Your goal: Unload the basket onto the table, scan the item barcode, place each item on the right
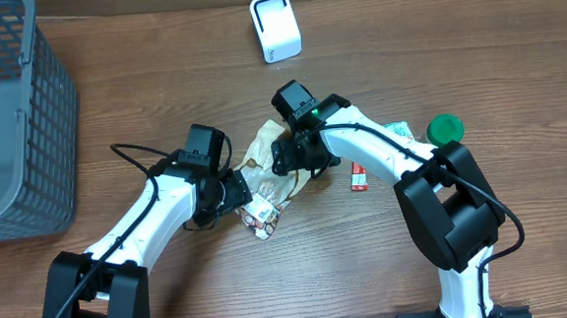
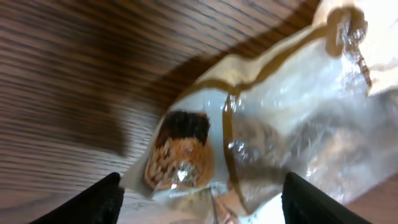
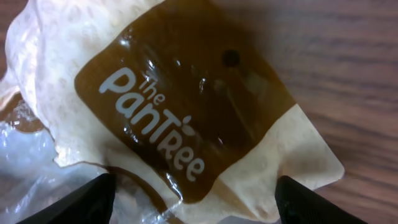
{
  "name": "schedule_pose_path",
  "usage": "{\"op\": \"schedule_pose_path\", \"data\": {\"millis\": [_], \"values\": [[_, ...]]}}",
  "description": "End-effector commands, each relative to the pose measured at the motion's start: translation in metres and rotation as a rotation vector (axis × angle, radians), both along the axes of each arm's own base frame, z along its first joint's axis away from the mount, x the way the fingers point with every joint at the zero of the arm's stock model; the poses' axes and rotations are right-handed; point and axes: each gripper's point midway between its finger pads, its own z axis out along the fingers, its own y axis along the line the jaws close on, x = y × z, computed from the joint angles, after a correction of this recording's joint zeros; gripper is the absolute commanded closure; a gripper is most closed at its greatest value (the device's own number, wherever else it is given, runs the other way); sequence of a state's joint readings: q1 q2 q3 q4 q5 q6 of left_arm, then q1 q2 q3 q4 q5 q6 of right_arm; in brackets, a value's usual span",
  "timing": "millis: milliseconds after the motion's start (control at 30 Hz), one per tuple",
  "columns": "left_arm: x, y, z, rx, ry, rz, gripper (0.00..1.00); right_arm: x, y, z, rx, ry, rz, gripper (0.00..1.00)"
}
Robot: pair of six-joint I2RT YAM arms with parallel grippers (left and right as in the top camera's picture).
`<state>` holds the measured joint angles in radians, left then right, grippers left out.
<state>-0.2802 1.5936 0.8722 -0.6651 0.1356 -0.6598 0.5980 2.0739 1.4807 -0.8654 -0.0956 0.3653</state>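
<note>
The item is a crinkled snack bag (image 1: 263, 172), cream and clear plastic with a brown "The PanTree" label (image 3: 186, 106). It lies on the wooden table between the two arms. My left gripper (image 1: 238, 193) is at the bag's lower left end, open, with its dark fingers (image 2: 93, 202) wide on either side of the clear end showing nuts (image 2: 180, 162). My right gripper (image 1: 298, 158) hovers at the upper right end, open, with its fingertips (image 3: 305, 202) spread either side of the label. A white scanner (image 1: 275, 26) stands at the back centre. A barcode label is visible.
A grey mesh basket (image 1: 15, 116) fills the left edge. To the right of the right arm are a red packet (image 1: 358, 177), a green round lid (image 1: 446, 127) and a white-green pack (image 1: 396, 129).
</note>
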Motion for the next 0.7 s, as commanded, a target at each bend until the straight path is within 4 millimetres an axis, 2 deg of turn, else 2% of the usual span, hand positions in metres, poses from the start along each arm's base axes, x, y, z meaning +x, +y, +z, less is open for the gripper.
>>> {"op": "schedule_pose_path", "data": {"millis": [0, 267, 400, 667], "values": [[0.002, 0.012, -0.004, 0.068, -0.010, 0.028, 0.26, -0.013, 0.013, 0.004, 0.080, 0.074, 0.020, 0.20], [0.015, 0.016, -0.002, 0.099, -0.072, 0.036, 0.24, -0.047, 0.029, 0.005, 0.086, 0.177, 0.026, 0.22], [0.018, 0.016, -0.001, 0.096, -0.083, 0.037, 0.24, -0.056, 0.039, 0.005, 0.085, 0.177, 0.052, 0.22], [0.019, 0.015, -0.001, 0.092, -0.088, 0.022, 0.26, -0.043, 0.034, 0.025, 0.119, 0.125, 0.062, 0.20]]}}
